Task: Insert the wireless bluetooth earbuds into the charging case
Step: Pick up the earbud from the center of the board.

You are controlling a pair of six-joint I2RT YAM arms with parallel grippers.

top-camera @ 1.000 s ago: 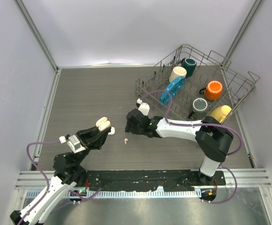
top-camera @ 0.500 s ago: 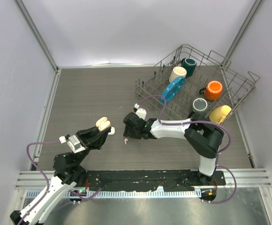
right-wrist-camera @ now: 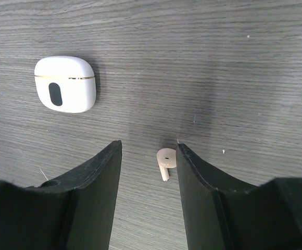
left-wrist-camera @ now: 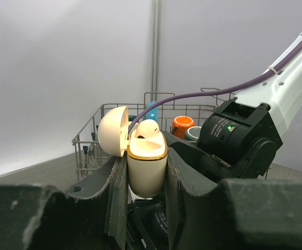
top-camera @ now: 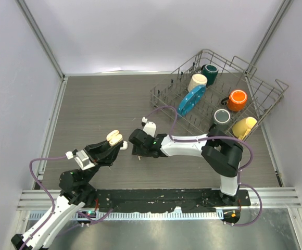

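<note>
My left gripper (left-wrist-camera: 147, 174) is shut on the beige charging case (left-wrist-camera: 147, 166), holding it upright above the table with its lid (left-wrist-camera: 113, 131) open. One peach earbud (left-wrist-camera: 148, 129) sits in the case. In the top view the case (top-camera: 114, 138) is at the left arm's tip. A second peach earbud (right-wrist-camera: 165, 159) lies on the table between my right gripper's (right-wrist-camera: 147, 148) open fingers, close to the right finger (right-wrist-camera: 192, 177). In the top view the right gripper (top-camera: 137, 151) hides part of this earbud.
A closed white case (right-wrist-camera: 65, 84) lies on the table ahead and left of the right gripper. A wire dish rack (top-camera: 260, 99) at the back right holds an orange mug (top-camera: 237, 100), a teal mug (top-camera: 210, 73) and several others.
The right arm has moved left and down over the loose earbud, which now lies between its fingers, and its jaws have narrowed. The left arm and case have not moved.
</note>
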